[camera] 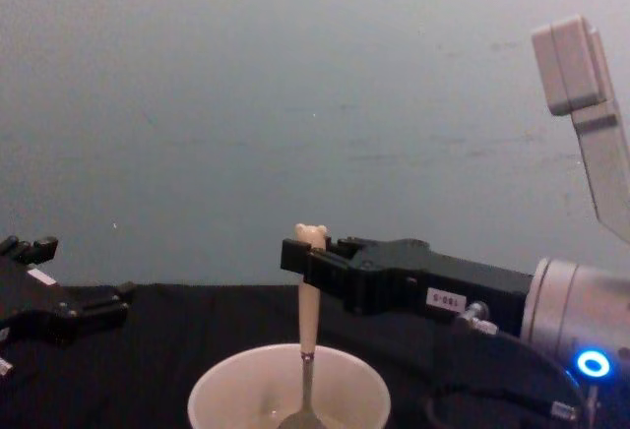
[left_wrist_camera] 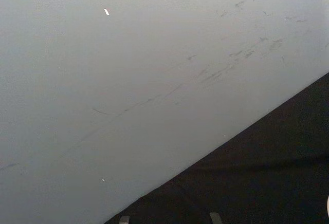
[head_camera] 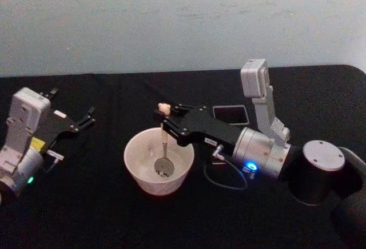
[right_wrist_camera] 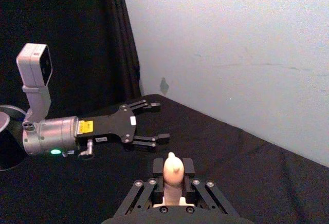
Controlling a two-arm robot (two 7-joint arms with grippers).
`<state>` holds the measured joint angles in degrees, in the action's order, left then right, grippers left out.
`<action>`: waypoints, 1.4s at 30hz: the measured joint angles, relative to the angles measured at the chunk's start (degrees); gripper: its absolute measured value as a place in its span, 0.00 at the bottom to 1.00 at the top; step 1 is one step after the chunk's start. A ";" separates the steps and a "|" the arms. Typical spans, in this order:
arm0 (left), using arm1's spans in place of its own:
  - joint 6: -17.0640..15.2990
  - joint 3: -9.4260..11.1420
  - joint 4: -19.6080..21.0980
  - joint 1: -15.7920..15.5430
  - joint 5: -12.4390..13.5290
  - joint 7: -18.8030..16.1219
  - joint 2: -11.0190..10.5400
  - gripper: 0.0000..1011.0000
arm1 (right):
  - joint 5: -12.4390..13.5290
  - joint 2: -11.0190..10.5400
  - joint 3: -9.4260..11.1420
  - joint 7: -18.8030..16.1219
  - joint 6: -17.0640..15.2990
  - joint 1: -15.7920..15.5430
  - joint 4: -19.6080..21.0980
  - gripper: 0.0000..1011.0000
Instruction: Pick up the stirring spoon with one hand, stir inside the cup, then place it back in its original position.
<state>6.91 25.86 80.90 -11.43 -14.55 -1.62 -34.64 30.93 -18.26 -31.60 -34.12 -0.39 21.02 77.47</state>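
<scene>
The cream-pink cup (head_camera: 159,160) stands on the black table in front of me, its rim also low in the chest view (camera: 288,390). The stirring spoon (head_camera: 163,140) stands upright in it, metal bowl at the cup's bottom and bear-head top (camera: 311,236) above the rim. My right gripper (head_camera: 166,121) reaches in from the right and is shut on the spoon's peach handle (right_wrist_camera: 172,175). My left gripper (head_camera: 86,117) rests open at the table's left, apart from the cup; it shows across the table in the right wrist view (right_wrist_camera: 151,124).
A dark grey square holder (head_camera: 231,113) sits behind the right arm. The dark cylinder with a grey lid (head_camera: 316,172) at the right is a joint of my right arm. A pale wall (left_wrist_camera: 128,80) rises behind the table's far edge.
</scene>
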 joint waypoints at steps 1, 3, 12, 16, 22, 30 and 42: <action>0.00 0.00 0.00 0.00 0.00 0.00 0.00 0.99 | 0.17 0.11 -0.12 0.00 0.00 0.00 0.04 0.21; 0.00 0.00 0.00 0.00 0.00 0.00 0.00 0.99 | 0.36 0.30 -0.18 0.09 0.01 0.01 0.04 0.21; 0.00 0.00 0.00 0.00 0.00 0.00 0.00 0.99 | 0.92 1.02 -0.38 0.79 0.23 0.59 -0.27 0.21; 0.00 0.00 0.00 0.00 0.00 0.00 0.00 0.99 | 1.03 1.10 -0.52 0.86 0.40 0.77 -0.54 0.21; 0.00 0.00 0.00 0.00 0.00 0.00 0.00 0.99 | 1.18 1.14 -0.54 1.01 0.49 0.95 -0.76 0.21; 0.00 0.00 0.00 0.00 0.00 0.00 0.00 0.99 | 1.32 1.13 -0.13 1.40 0.80 1.18 -1.08 0.21; 0.00 0.00 0.00 0.00 0.00 0.00 0.00 0.99 | 2.16 0.77 1.81 2.94 1.27 1.12 0.69 0.21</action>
<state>6.91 25.86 80.90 -11.43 -14.55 -1.62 -34.65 33.10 -17.49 -29.79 -31.17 0.88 22.15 78.16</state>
